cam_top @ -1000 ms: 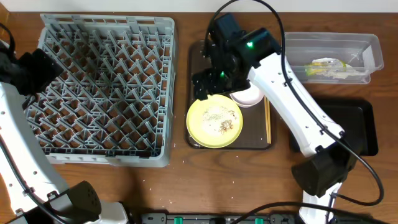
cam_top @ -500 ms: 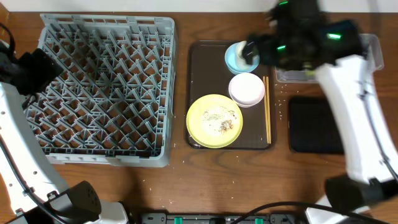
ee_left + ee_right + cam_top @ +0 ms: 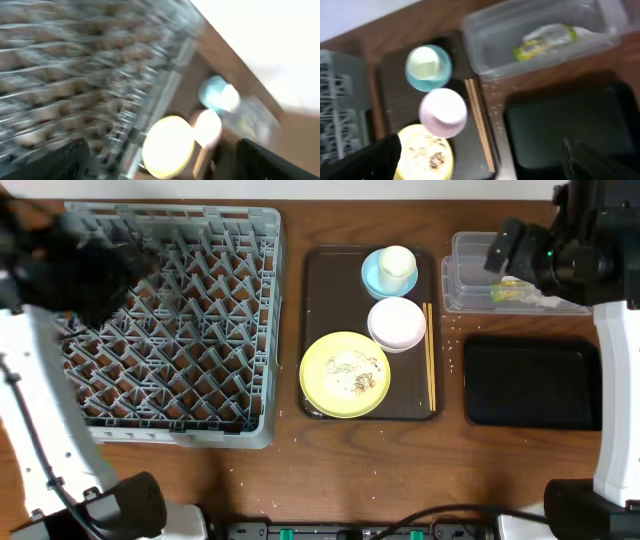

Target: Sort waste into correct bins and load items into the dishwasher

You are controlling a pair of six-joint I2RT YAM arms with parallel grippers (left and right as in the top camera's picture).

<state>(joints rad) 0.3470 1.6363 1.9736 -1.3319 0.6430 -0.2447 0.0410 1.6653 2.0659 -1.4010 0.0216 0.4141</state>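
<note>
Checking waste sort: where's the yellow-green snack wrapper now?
Overhead: the yellow-green snack wrapper lies inside the clear plastic rectangular tub, top right, beside the shallow black rectangular tray.

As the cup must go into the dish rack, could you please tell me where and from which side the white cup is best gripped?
Come from straight above, I think, and pinch the rim of the white cup, inside and outside its wall. It stands upright, mouth open upward, nested in the light blue bowl, whose wall blocks a low sideways approach.
</note>
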